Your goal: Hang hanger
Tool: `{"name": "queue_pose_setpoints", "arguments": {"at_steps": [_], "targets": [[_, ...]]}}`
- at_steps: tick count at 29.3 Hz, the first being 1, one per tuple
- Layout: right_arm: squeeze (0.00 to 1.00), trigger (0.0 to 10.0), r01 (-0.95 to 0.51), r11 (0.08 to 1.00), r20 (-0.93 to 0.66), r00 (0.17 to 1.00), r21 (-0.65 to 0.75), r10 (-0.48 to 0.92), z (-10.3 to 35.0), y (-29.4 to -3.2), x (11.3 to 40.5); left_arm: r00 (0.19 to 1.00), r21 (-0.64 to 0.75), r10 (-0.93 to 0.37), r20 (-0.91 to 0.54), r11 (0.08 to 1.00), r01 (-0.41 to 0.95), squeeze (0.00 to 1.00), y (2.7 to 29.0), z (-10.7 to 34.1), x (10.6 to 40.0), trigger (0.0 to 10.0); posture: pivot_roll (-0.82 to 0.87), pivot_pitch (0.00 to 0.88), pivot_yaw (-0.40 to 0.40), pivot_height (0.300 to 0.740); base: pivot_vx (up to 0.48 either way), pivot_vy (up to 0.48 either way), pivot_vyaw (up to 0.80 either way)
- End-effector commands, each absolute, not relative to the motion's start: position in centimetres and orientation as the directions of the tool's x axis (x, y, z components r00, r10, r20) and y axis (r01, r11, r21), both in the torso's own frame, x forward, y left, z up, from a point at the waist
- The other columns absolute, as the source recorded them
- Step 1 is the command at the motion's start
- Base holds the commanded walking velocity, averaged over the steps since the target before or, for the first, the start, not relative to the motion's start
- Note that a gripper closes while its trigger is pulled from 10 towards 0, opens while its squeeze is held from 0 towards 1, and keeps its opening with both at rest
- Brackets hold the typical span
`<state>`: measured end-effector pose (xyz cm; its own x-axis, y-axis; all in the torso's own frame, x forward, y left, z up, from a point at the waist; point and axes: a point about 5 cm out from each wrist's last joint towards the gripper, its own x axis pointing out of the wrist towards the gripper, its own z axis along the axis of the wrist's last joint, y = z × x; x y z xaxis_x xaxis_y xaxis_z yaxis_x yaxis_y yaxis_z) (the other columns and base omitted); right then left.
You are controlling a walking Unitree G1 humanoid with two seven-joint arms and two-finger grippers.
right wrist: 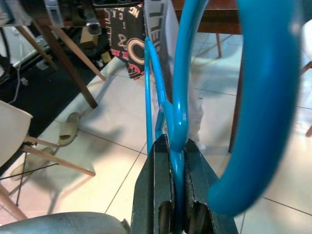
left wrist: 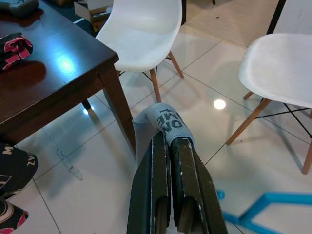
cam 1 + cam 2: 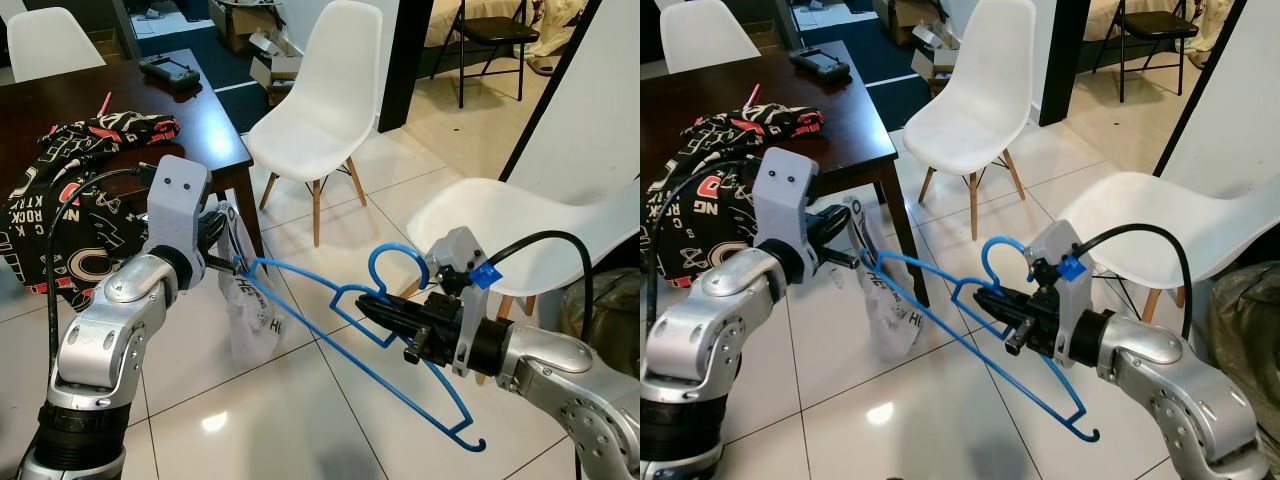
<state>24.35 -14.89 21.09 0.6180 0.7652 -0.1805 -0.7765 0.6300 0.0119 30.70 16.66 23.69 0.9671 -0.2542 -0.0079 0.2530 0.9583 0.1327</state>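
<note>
A blue plastic hanger [image 3: 330,295] is held in the air over the tiled floor, hook [image 3: 385,262] upward. My right gripper [image 3: 372,303] is shut on its neck just below the hook, and the right wrist view shows the blue bar [image 1: 183,73] pinched between the fingers [image 1: 156,165]. My left gripper [image 3: 225,260] is shut on a pale garment with black lettering [image 3: 250,315], which hangs down at the hanger's left end. In the left wrist view the cloth [image 2: 168,122] wraps over the fingertips. I cannot tell whether the hanger's end is inside the garment.
A dark wooden table [image 3: 130,110] stands at the left with a black patterned cloth [image 3: 60,210] and a handheld device [image 3: 170,70] on it. Two white chairs stand near, one ahead [image 3: 330,90] and one at the right [image 3: 520,220]. Cardboard boxes [image 3: 270,55] lie behind.
</note>
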Motion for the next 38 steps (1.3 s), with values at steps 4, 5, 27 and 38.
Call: {"name": "queue_pose_setpoints", "arguments": {"at_steps": [4,5,27,38], "targets": [[0.0,10.0,-0.776,0.631,-0.172,0.621,0.005,0.765,21.07,-14.73,24.48,0.966,0.143,-0.259,-0.01,0.956,0.258,0.0,16.7,23.81,30.34,10.0,0.03,0.176,0.055,0.74,0.0,0.0,0.0],[0.0,10.0,-0.776,0.63,-0.171,0.62,0.007,0.766,21.08,-14.72,24.47,0.966,0.143,-0.259,-0.01,0.956,0.258,0.0,16.69,23.8,30.34,10.0,0.03,0.176,0.055,0.74,0.0,0.0,0.0],[0.0,10.0,-0.737,0.676,-0.146,0.67,-0.013,0.728,21.34,-14.75,25.18,0.965,0.143,-0.261,-0.009,0.955,0.26,0.0,16.73,23.89,30.33,10.0,0.04,0.181,0.058,0.74,0.0,0.0,0.0],[0.0,10.0,-0.758,0.652,-0.138,0.649,-0.031,0.748,21.49,-14.75,24.89,0.965,0.144,-0.261,-0.01,0.955,0.26,0.0,16.77,23.88,30.35,10.0,0.04,0.182,0.056,0.74,0.0,0.0,0.0]]}}
